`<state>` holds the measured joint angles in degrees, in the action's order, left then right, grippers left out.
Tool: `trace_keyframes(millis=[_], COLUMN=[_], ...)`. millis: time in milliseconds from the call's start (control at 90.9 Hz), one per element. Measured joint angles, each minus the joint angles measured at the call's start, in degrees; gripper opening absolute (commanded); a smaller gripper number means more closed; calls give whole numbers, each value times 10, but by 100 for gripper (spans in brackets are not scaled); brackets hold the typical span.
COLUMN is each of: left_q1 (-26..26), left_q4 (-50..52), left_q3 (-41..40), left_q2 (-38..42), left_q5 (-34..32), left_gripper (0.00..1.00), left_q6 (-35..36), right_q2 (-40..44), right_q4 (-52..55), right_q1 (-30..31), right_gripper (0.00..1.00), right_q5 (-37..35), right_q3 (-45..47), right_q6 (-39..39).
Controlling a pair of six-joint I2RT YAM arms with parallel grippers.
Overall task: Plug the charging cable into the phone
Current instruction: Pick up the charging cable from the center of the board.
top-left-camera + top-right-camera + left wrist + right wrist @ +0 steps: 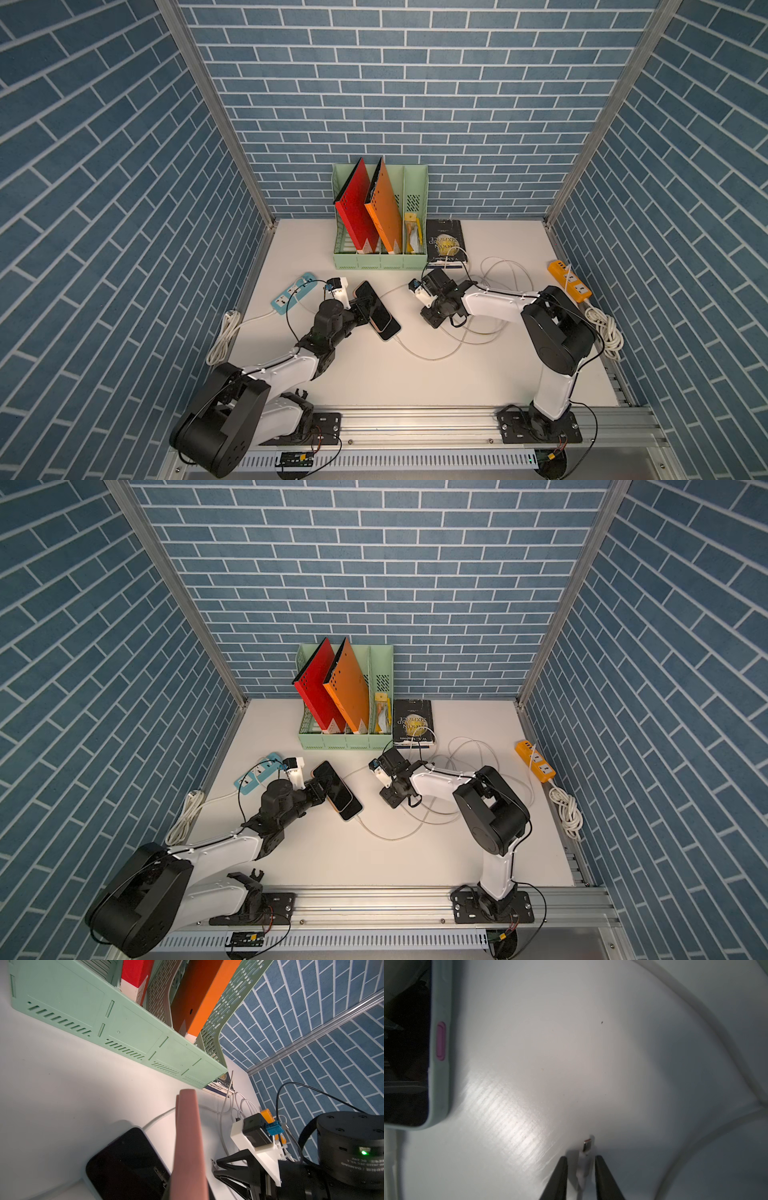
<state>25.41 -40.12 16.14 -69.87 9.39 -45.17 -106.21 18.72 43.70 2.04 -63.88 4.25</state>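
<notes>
- At 9 o'clock from table (374, 382) centre, L gripper (360, 308) clamped on tilted pink-cased phone (374, 305).
- R gripper (581, 1158), 3 o'clock of phone, straddles cable plug (587, 1145); grip unclear.

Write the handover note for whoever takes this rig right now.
Left claw: shut on the pink-cased phone, tilted partly over a pale-cased phone lying on the table.
Right claw: fingers either side of the charging cable plug, low over the table; firm grip unconfirmed.
Done: phone held, plug reached.
Left to do: secure the plug, carry it to the phone's port, push it in.
A white cable runs under or into the pale-cased phone; cannot tell which.
</notes>
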Motion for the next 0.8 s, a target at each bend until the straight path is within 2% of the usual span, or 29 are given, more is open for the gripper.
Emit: trace_keyframes(millis=[154,319,572,803], left_q1=[0,0,0,0], left_q4=[0,0,0,0], left_q3=[0,0,0,0], left_q2=[0,0,0,0], left_q5=[2,3,6,10], left_gripper=[0,0,0,0], left_q6=[0,0,0,0], right_q2=[0,0,0,5], right_q4=[1,3,5,6], right_q1=[0,0,0,-1], right_gripper=[23,16,0,0], right_q5=[2,3,2,5], right_q3=[0,0,0,0], right_q6=[0,-9,-15,-15])
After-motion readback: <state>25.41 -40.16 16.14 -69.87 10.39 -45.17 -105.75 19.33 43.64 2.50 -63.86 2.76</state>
